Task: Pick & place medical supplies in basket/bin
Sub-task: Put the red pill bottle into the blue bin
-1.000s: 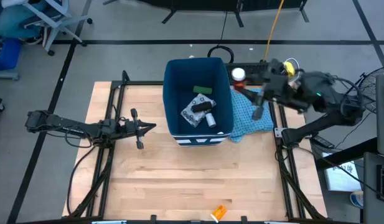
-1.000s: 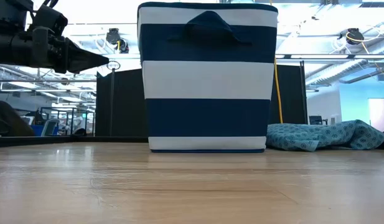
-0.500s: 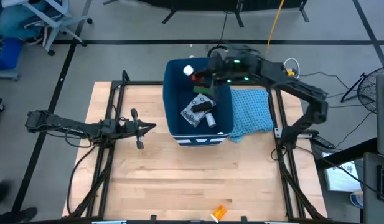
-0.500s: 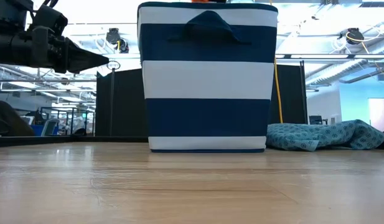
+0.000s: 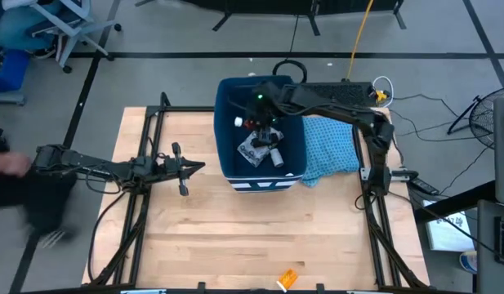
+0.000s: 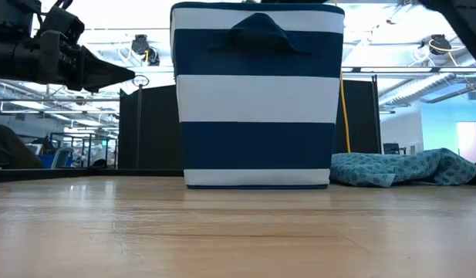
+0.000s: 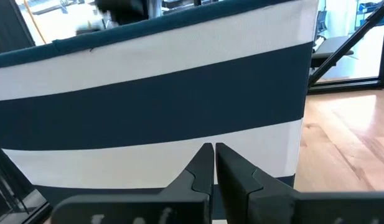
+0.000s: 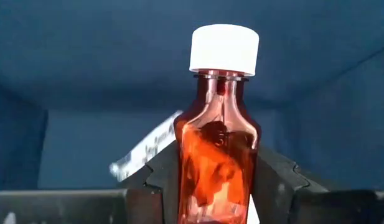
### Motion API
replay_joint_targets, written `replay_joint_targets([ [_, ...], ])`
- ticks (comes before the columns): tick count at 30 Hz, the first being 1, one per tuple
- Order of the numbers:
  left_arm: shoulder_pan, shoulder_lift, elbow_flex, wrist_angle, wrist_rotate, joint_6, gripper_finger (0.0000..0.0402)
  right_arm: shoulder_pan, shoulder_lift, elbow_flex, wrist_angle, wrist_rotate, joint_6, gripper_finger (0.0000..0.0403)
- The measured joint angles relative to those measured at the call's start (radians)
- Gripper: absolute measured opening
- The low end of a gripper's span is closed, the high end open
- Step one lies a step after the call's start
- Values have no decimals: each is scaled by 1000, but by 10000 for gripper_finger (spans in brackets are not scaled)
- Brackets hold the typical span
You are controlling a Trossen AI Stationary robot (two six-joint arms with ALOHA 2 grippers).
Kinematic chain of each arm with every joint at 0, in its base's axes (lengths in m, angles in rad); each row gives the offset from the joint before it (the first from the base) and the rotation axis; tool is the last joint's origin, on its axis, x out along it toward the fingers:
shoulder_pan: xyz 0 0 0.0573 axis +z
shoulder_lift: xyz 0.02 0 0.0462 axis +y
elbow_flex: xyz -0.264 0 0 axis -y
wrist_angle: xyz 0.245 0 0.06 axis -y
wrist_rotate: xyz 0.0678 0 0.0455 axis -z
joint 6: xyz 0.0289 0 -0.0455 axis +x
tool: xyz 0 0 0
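Note:
The dark blue, white-striped bin (image 5: 220,131) stands at the table's far middle and also shows in the low view (image 6: 257,100). My right gripper (image 5: 253,124) reaches inside the bin from the right and is shut on an orange-red bottle with a white cap (image 8: 218,143). Under it in the bin lie the white patterned packet (image 5: 252,150), the black oblong piece (image 5: 266,140) and a small white bottle (image 5: 278,158). The green box is hidden. My left gripper (image 5: 200,167) is shut and empty, just left of the bin (image 7: 148,93). My right gripper pinches the bottle's lower body (image 8: 213,186) between its two fingers (image 8: 162,175), one on each side. The bottle sticks out forward along the fingers, with its white cap (image 8: 224,48) away from the gripper and toward the bin's left wall. It is clear of the things below.
A light blue patterned cloth (image 5: 329,147) lies against the bin's right side and shows in the low view (image 6: 407,168). A small orange item (image 5: 287,280) lies at the table's near edge. A blurred person (image 5: 11,184) is at the table's left.
My right gripper has swung from the bin's far right corner toward the table's left, carrying the bottle over the right rim. It has then gone down into the bin. A person has come in at the left.

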Motion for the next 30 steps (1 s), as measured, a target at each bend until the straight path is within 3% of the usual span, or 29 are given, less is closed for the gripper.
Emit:
replay_joint_targets([
  [14, 0, 0, 0, 1, 0, -31, 21, 3, 229, 6, -148, -24, -9, 140],
  [19, 0, 0, 0, 2, 0, -57, 21, 0, 259, -1, -174, -77, 20, 140],
  [30, 0, 0, 0, 7, 3, -72, 21, -1, 261, -58, -179, -60, 23, 141],
])
